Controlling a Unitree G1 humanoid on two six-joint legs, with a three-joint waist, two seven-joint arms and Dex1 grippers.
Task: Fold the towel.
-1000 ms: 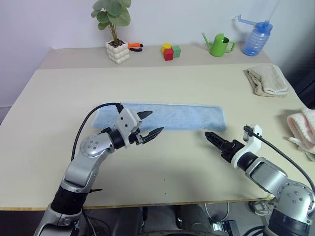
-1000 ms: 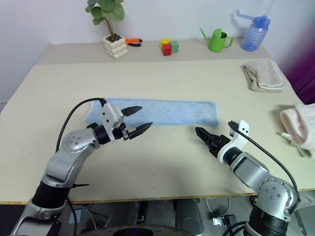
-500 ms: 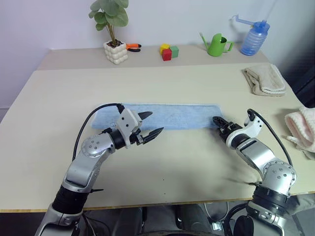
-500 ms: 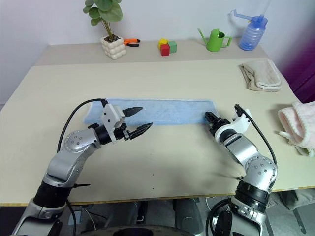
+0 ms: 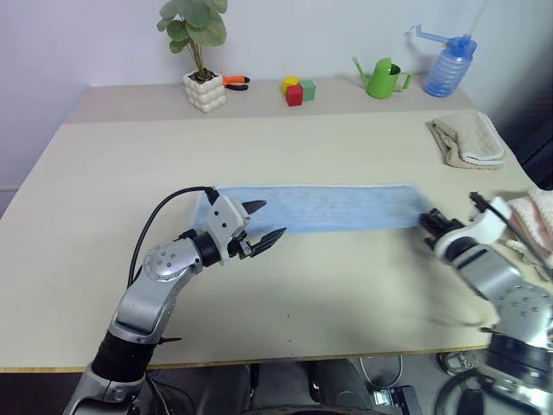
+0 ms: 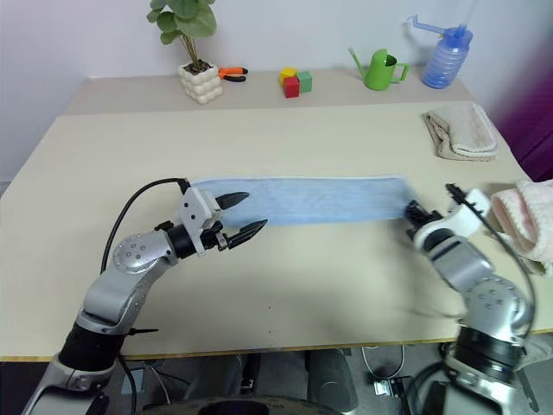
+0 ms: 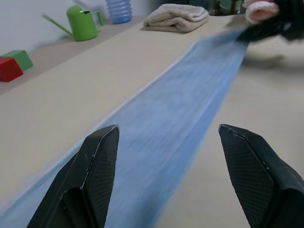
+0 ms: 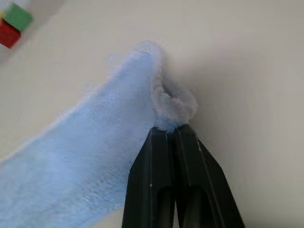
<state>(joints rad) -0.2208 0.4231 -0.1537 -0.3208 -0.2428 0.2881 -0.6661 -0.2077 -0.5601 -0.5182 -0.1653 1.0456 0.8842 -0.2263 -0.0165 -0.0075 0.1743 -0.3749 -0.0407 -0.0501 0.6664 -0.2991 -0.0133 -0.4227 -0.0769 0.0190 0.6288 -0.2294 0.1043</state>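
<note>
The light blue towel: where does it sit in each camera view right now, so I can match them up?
Left eye: the towel stretches across mid-table to the right gripper.
Right eye: same strip, centre.
Left wrist: it runs away between the fingers.
Right wrist: its end bunches at the shut fingertips.
Shared landmark: the beige folded towel, also in the left wrist view.

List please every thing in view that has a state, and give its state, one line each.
towel: folded into a long strip, flat on the table, one end pinched
right gripper: shut on the towel's end
left gripper: open, holding nothing
beige towel: folded
pink towel: bunched at the table edge
</note>
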